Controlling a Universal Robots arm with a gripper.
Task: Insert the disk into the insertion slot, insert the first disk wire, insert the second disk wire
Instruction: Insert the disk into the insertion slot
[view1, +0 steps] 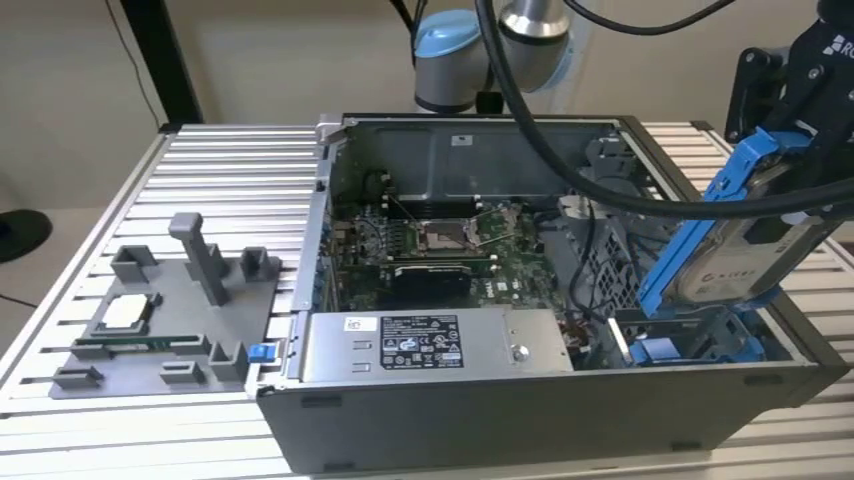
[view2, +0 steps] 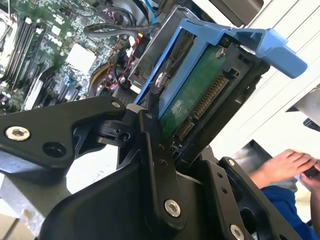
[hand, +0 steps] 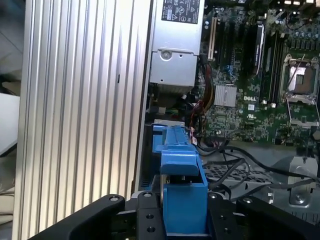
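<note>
One pincer (view1: 790, 195) is clamped tight on the disk (view1: 731, 262), with a black finger (view2: 156, 150) against its blue carrier frame (view1: 683, 250). The disk hangs tilted, its lower end close over the insertion slot (view1: 694, 345). This slot is in the front corner of the open computer case (view1: 534, 425), at the exterior view's right. Along the same front edge lies the grey power-supply box (view1: 427, 345). The motherboard (view1: 441, 245) lies behind it. In the second wrist view, a person's hand (view2: 280, 167) shows past the disk.

arm (view1: 461, 55) joints up at the back - black wrist end over on the exterior view's right. gripper (view1: 785, 195) points down, leaning a bit. fingers (view2: 156, 150) clamped tight on the disk (view1: 731, 262) - held steeply tilted, almost on edge.
</note>
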